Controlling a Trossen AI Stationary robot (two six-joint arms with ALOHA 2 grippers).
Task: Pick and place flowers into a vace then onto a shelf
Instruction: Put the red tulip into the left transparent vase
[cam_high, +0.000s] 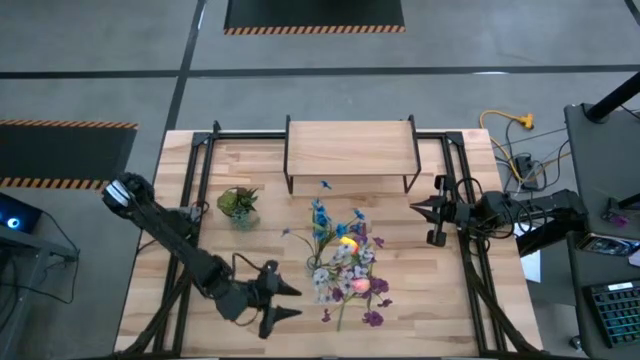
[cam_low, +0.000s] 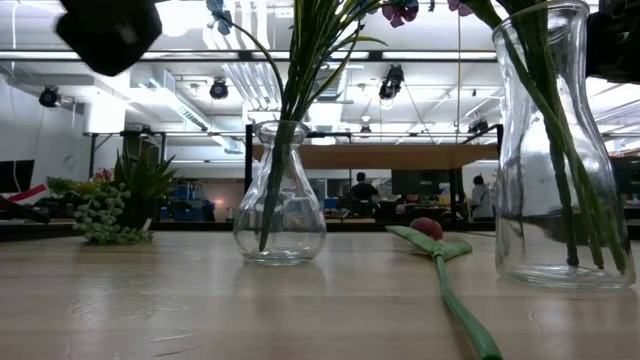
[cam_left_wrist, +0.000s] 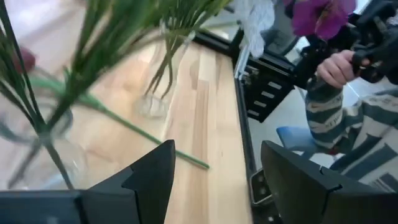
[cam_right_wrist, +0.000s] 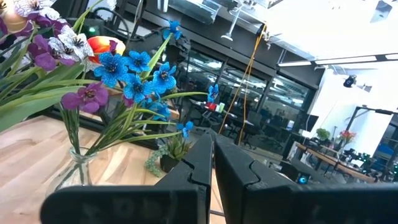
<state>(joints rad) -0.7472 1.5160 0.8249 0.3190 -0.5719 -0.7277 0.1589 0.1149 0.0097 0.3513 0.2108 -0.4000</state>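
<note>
I see two glass vases (cam_high: 318, 268) of flowers (cam_high: 345, 262) on the bench, in front of the shelf (cam_high: 350, 148). My left tool (cam_high: 283, 303) is part open beside them; my right tool (cam_high: 425, 210) is pinched closed (empty). Glass looks slippery, top-heavy: I'd grip a neck.

The tabletop (cam_high: 420, 290) is showing pale, matt wooden slats with visible grain. The shelf (cam_high: 350, 148) is wearing the same light wood over thin black metal legs. Two vases (cam_low: 281, 195) are gleaming as clear, glossy glass. The flowers (cam_right_wrist: 134, 74) are looking like fabric blooms on smooth plastic stalks. Both arms are looking matt black.
</note>
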